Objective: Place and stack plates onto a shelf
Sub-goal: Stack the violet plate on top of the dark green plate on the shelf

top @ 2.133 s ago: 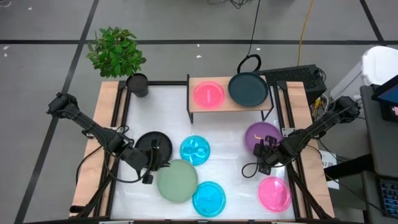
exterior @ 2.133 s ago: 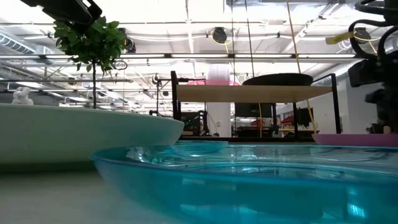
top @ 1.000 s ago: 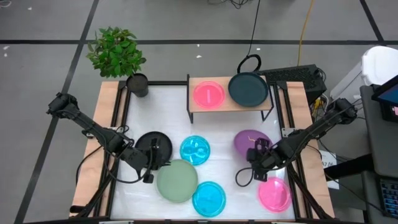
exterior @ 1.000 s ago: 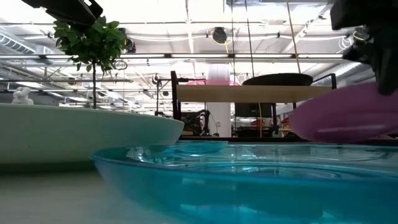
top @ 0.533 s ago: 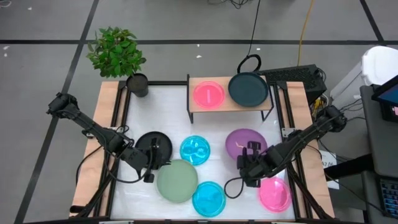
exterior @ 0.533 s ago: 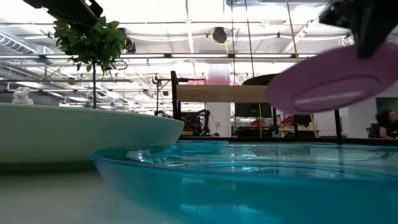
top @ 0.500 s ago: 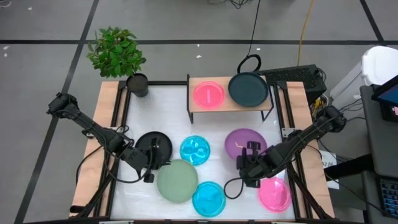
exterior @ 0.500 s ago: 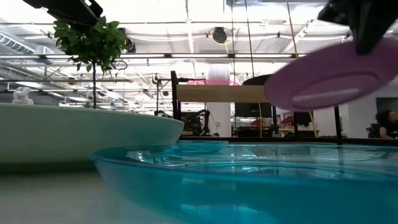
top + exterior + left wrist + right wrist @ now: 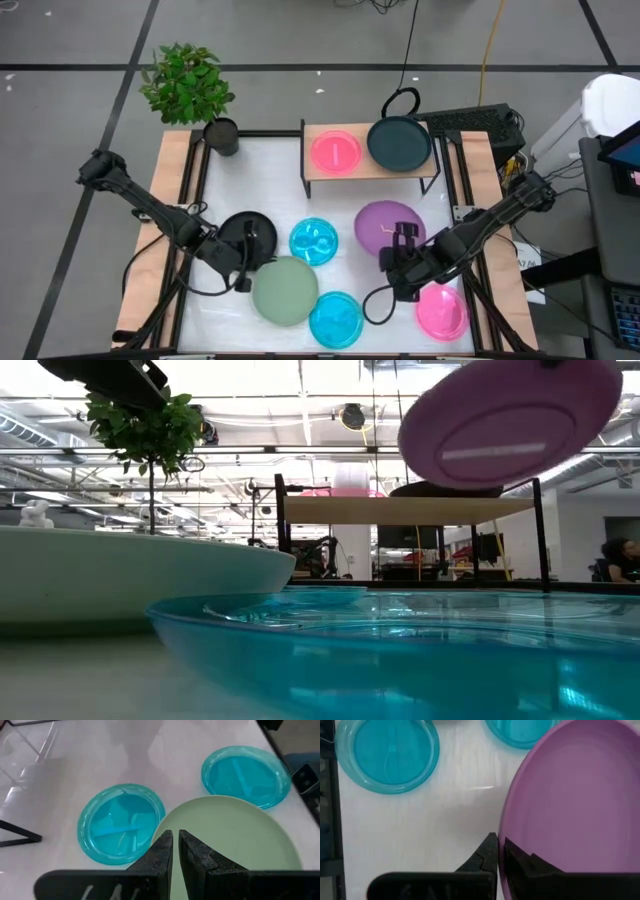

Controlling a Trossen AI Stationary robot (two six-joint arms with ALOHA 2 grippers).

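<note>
Your right end effector (image 9: 496,851) pinches the purple plate (image 9: 388,226) rim, lifted off the desk (image 9: 270,170); your left end effector (image 9: 174,851), nearly closed, holds nothing, its tips hiding part of the sage plate (image 9: 235,837) at 6 o'clock.

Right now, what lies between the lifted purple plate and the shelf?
Only bare white tabletop, by the high view. The right claw holds the purple plate just short of the shelf.
</note>
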